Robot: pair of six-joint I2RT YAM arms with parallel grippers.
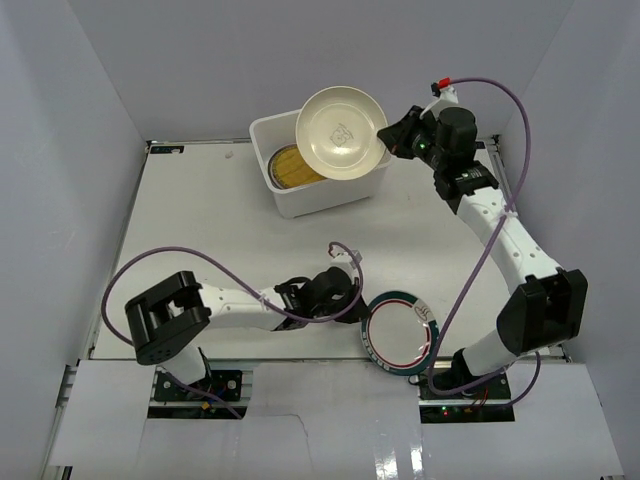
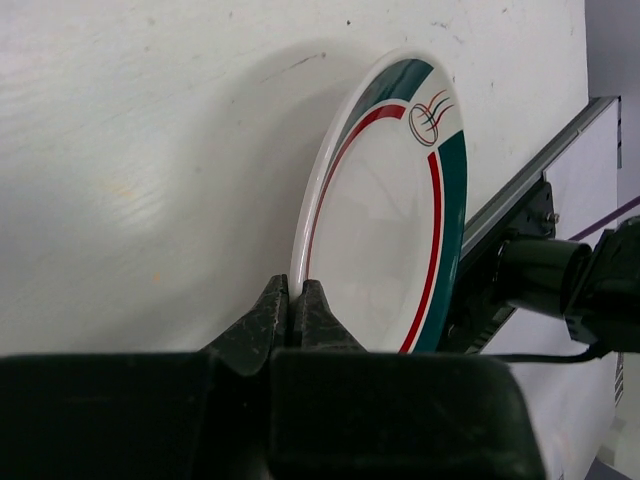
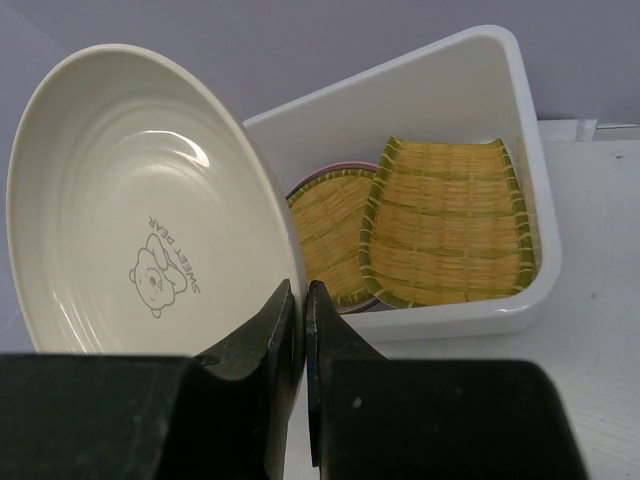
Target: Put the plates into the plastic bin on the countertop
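Left arm: lying low along the near edge of the tabletop, at about 7 o'clock, and pointing toward 3 o'clock
Left jaws: clenching the 9 o'clock rim of the green-red-rimmed white plate; in the left wrist view the two black fingers are pressing together on that thin rim
Green-red-rimmed white plate: sitting face up at about 5 o'clock on the tabletop, at its near edge, between the two arm bases; whether it is resting there or lifted clear cannot be told
Purple cable: looping from the left arm over the tabletop at 8 o'clock
Right arm: rising from 5 o'clock and stretching far toward 1 o'clock
Right jaws: grasping the cream plate by its 3 o'clock rim
Cream plate: hanging tilted over the far right part of the plastic bin, its hollow side with a small bear print facing up
Plastic bin: standing at 12 o'clock on the tabletop, close to the back wall
Inside the bin: the fan-shaped yellow woven-look plate is overlapping the round yellow woven-look plate; a pink edge is showing under the round one
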